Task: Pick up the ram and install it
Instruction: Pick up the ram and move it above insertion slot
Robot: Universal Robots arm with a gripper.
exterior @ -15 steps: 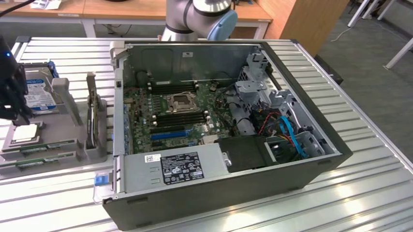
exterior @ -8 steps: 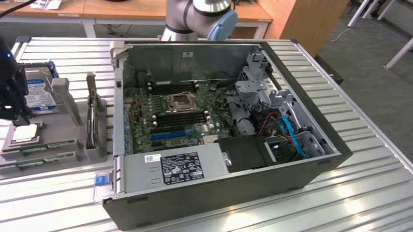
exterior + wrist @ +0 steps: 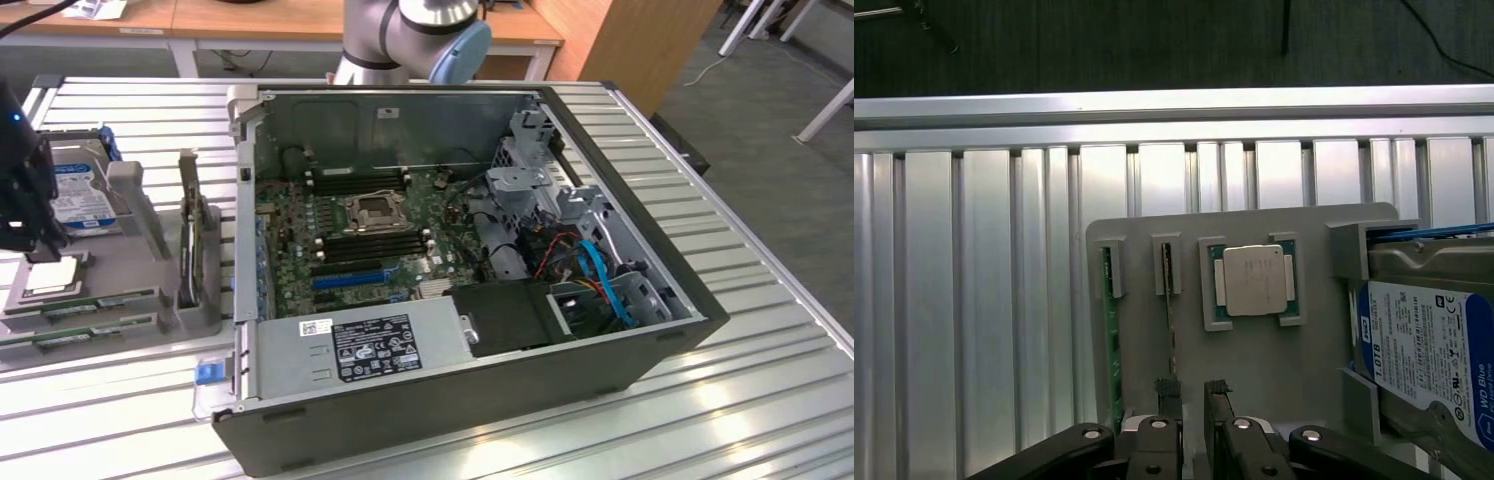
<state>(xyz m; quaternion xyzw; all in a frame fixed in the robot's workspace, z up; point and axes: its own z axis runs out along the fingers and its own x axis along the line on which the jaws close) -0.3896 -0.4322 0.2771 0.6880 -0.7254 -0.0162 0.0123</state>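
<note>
My gripper (image 3: 1191, 415) hangs spread over the holder (image 3: 1254, 370), where the ram (image 3: 1170, 320) stands on edge, beside the CPU (image 3: 1254, 280). I'd centre the jaws squarely across that thin stick before descending, so the grip lands flat, not skewed.

On your ribbed metal counter (image 3: 747, 400) you have an open computer case (image 3: 641, 370) lying on its side. Inside it you can see the green motherboard (image 3: 400, 262) with its processor socket (image 3: 375, 212), a gray power supply (image 3: 360, 345) at the near edge and blue cables (image 3: 607, 285) toward the exterior view's right. On the exterior view's left sits a gray holder (image 3: 1274, 370). Your square silver processor (image 3: 1254, 281) rests in one of its pockets, with a blue-labelled hard drive (image 3: 1429, 345) just beside it.
</note>
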